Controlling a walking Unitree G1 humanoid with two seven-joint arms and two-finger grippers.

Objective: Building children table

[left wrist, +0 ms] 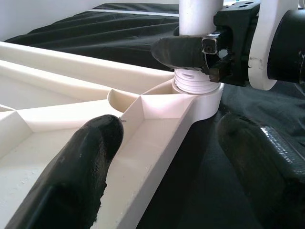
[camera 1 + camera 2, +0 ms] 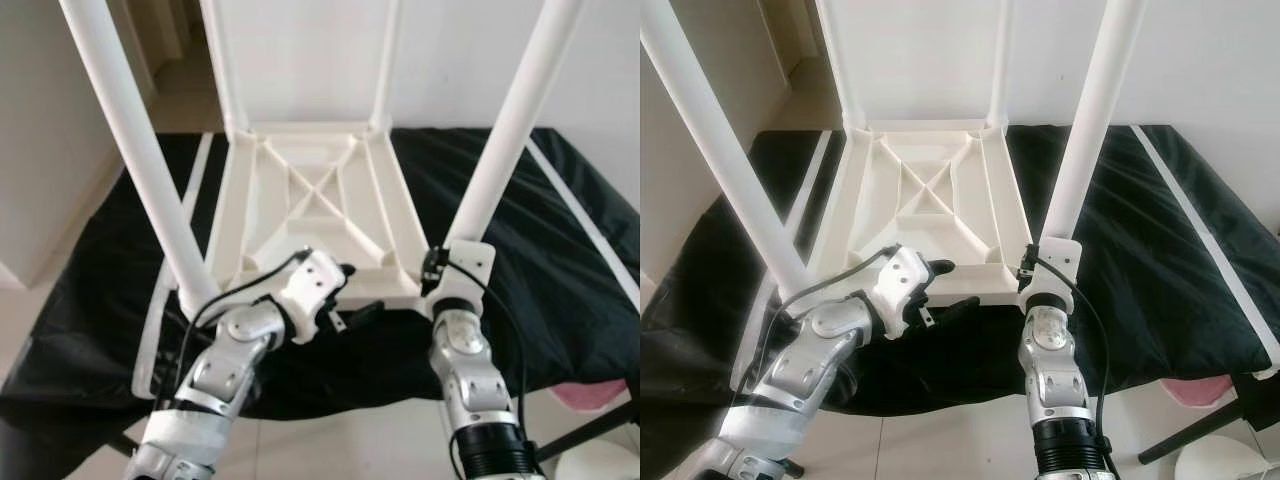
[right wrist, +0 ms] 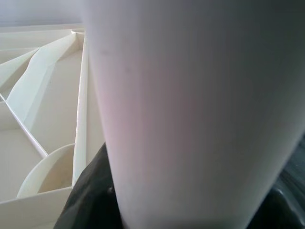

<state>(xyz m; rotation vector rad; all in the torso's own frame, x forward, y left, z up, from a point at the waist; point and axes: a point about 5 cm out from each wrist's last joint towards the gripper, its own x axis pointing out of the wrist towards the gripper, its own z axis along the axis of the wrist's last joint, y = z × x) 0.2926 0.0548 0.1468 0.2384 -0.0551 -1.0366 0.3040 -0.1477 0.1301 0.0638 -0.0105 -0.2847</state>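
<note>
I see my right gripper (image 1: 200, 57) pinching the near-right leg (image 2: 505, 140), while my left gripper (image 1: 167, 157) straddles the upturned tabletop's (image 2: 310, 200) near rim, fingers spread.

We see desk (image 2: 560, 260) draped in black cloth (image 2: 1170, 250), cloth wrinkled, hanging over near edge. White tabletop (image 2: 315, 215) lies upside down directly on cloth, ribbed underside up, X-brace in middle. Four white legs stand up from its corners; near right leg (image 2: 510, 130) rises from corner socket at tabletop's near edge. White strips cross cloth on both sides. Pale tiled floor (image 2: 940, 445) below desk.
</note>
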